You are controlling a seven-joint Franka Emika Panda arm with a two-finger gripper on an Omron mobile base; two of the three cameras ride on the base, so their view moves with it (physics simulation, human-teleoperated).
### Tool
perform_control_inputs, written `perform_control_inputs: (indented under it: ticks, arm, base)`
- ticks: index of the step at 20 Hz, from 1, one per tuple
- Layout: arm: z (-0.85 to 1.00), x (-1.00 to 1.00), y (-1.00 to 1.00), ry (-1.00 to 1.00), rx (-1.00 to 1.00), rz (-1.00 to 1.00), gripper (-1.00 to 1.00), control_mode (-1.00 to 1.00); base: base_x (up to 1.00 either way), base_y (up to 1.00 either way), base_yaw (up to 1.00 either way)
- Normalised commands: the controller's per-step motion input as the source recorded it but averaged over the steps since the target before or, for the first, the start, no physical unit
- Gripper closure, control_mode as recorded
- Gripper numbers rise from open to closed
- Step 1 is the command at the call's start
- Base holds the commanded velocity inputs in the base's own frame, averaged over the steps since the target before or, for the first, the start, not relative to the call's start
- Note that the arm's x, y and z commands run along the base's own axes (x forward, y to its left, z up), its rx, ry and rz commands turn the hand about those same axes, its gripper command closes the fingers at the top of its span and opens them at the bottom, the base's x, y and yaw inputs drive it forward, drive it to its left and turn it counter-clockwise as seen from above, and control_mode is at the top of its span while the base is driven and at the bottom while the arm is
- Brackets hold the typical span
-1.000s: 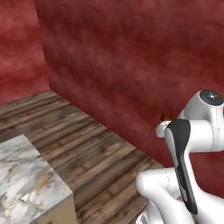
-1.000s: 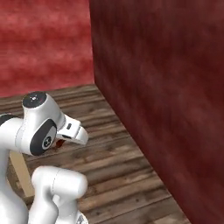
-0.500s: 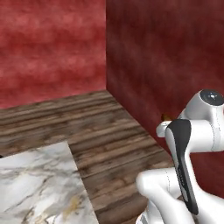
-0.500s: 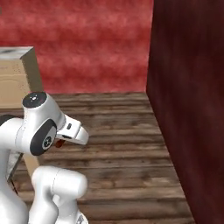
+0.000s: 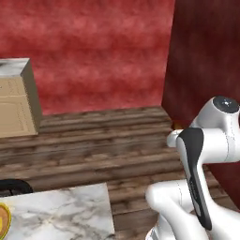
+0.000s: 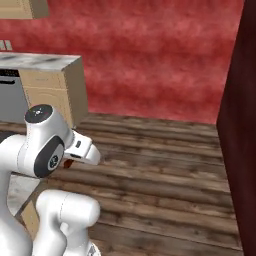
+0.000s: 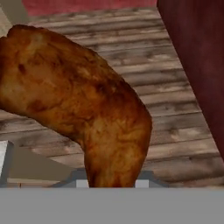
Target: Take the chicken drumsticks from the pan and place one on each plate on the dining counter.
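Where the left base view reaches its bottom left corner, a yellow-rimmed plate (image 5: 3, 221) sits on the marble dining counter (image 5: 65, 213), cut by the frame's edge. Across the centre of the hand view a chicken drumstick (image 7: 78, 100) looms large, narrowing down to the bottom middle, where the gripper (image 7: 109, 183) is clamped on it. Behind it run wooden floor planks (image 7: 175, 109), with a dark red wall (image 7: 197, 52) at the upper right.
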Motion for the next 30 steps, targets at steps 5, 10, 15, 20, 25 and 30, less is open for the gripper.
perform_control_inputs:
  ticks: [5, 10, 15, 20, 25, 30]
  arm:
    - [0.0, 0.0, 0.0, 0.0, 0.0, 0.0, 1.0, 1.0]
    - [0.0, 0.0, 0.0, 0.0, 0.0, 0.0, 1.0, 1.0]
    - [0.0, 0.0, 0.0, 0.0, 0.0, 0.0, 1.0, 1.0]
    - [0.0, 0.0, 0.0, 0.0, 0.0, 0.0, 1.0, 1.0]
    - [0.0, 0.0, 0.0, 0.0, 0.0, 0.0, 1.0, 1.0]
    - [0.0, 0.0, 0.0, 0.0, 0.0, 0.0, 1.0, 1.0]
  base:
    - [1.0, -0.16, 0.32]
    - [1.0, -0.19, 0.3]
    - [0.95, -0.15, 0.45]
    - [0.73, -0.05, 0.8]
    - [0.66, -0.05, 0.87]
    - [0.5, -0.06, 0.97]
